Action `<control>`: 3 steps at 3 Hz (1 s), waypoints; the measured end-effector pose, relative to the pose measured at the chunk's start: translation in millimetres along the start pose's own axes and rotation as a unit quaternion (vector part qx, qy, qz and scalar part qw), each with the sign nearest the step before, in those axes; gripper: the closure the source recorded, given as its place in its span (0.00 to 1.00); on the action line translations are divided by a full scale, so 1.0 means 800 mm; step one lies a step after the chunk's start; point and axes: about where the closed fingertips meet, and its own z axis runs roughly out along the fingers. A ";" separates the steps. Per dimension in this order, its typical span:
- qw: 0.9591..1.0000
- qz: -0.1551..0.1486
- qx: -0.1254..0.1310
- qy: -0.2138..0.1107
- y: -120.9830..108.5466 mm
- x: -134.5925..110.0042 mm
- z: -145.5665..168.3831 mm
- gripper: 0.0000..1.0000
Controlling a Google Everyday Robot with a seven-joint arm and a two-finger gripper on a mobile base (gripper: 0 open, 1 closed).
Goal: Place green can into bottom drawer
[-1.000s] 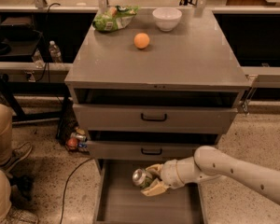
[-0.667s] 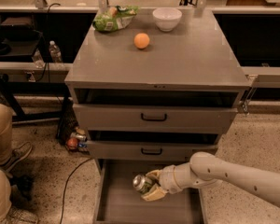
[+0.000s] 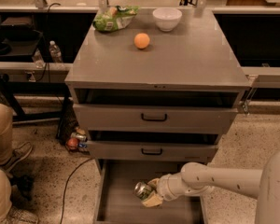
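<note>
Grey metal dominates the scene as a three-drawer cabinet [image 3: 158,64] stands on a speckled floor [image 3: 256,134], its bottom drawer [image 3: 119,206] pulled well out toward the camera. A white robot arm [image 3: 224,180] reaches in from the lower right, and its gripper [image 3: 151,195] hangs over the open bottom drawer, near the middle of the tray. The fingers are clamped on the green can [image 3: 142,189], which lies tilted on its side with one shiny silver end turned toward the viewer. The can is inside the drawer's outline, left of the wrist; whether it touches the flat floor of the tray cannot be told.

Above, the top drawer [image 3: 154,118] and the middle drawer [image 3: 151,151], each with a black handle, both stand slightly ajar. On the cabinet's flat top sit an orange [image 3: 142,40], a white bowl [image 3: 167,18] behind it to the right, and a green snack bag [image 3: 114,18] at the back left corner, all well apart from the arm.

To the left of the cabinet, a water bottle [image 3: 55,52] stands on a low ledge, several drink cans [image 3: 76,140] sit on the ground beside the cabinet's base, and a dark cable [image 3: 69,183] curls across the floor. A seated person [image 3: 0,134] in tan trousers is partly visible at the left edge.
</note>
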 end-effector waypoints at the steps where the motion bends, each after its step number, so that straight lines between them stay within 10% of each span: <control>1: 1.000 0.004 0.002 0.001 -0.001 0.001 0.002 1.00; 3: 0.997 0.063 0.041 0.006 -0.035 0.033 0.037 1.00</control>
